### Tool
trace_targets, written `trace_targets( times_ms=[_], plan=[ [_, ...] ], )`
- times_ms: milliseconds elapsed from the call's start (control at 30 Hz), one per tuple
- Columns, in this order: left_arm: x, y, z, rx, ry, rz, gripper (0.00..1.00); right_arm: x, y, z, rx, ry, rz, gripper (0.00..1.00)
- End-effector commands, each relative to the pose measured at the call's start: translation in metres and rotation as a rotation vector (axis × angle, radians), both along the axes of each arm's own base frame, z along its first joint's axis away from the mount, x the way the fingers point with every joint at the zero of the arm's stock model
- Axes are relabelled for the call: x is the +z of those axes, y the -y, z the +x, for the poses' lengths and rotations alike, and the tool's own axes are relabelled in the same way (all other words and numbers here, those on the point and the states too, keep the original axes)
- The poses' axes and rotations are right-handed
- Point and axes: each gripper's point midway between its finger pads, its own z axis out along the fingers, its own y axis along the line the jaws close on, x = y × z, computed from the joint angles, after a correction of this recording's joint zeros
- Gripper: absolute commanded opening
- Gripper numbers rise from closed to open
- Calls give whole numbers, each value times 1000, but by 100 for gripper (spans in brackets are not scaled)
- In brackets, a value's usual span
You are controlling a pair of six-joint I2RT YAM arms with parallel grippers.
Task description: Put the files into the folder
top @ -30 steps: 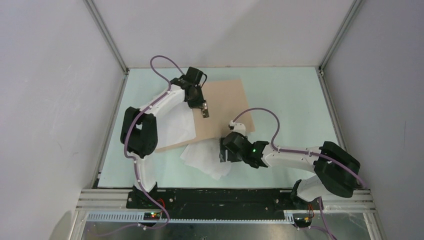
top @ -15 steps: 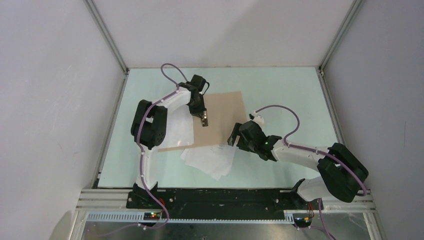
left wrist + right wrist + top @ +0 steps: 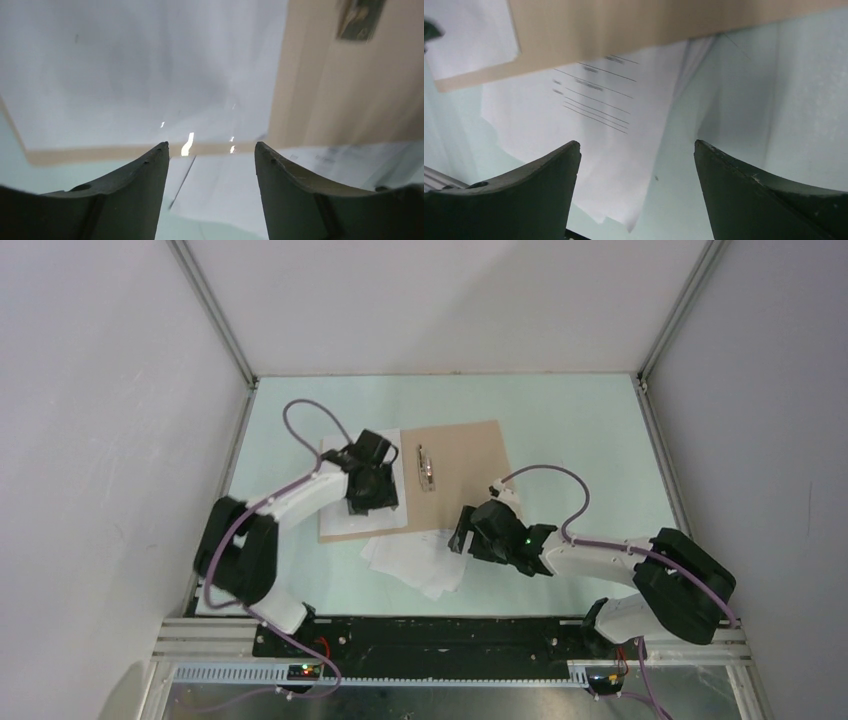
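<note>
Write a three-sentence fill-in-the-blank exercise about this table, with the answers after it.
The left gripper and the right gripper both have their jaws ____. The small metal clip sits on the brown ____. The loose papers lie partly ____ the folder's near edge.
Missing words: open; folder; under.

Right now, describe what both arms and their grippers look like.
The left arm and right arm have white shells between bulky black joints, each with a purple cable looping alongside. A green light glows near the right wrist. The left gripper and right gripper each have two dark matte fingers, broad at the root, curving to narrow tips.
</note>
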Motion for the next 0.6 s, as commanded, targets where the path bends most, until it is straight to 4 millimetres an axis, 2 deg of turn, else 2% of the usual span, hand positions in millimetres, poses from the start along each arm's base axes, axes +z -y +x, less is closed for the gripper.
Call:
trace_targets(
  times_ms=[0, 33, 200, 367, 567],
  plan=[
    [-5, -16, -29, 103, 59, -1, 67, -2, 5, -9, -25, -15, 40, 88],
    [-3, -18, -31, 112, 75, -2, 67, -2, 6, -10, -24, -14, 41, 88],
    [-30, -21, -43, 106, 71, -13, 74, -4, 14, -14, -23, -10, 67, 88],
    [-54, -26, -54, 112, 32, 7, 78, 0, 10, -19, 13, 3, 113, 89],
    [-67, -3, -76, 41, -29, -36, 74, 2, 4, -25, 33, -13, 143, 89]
  ],
)
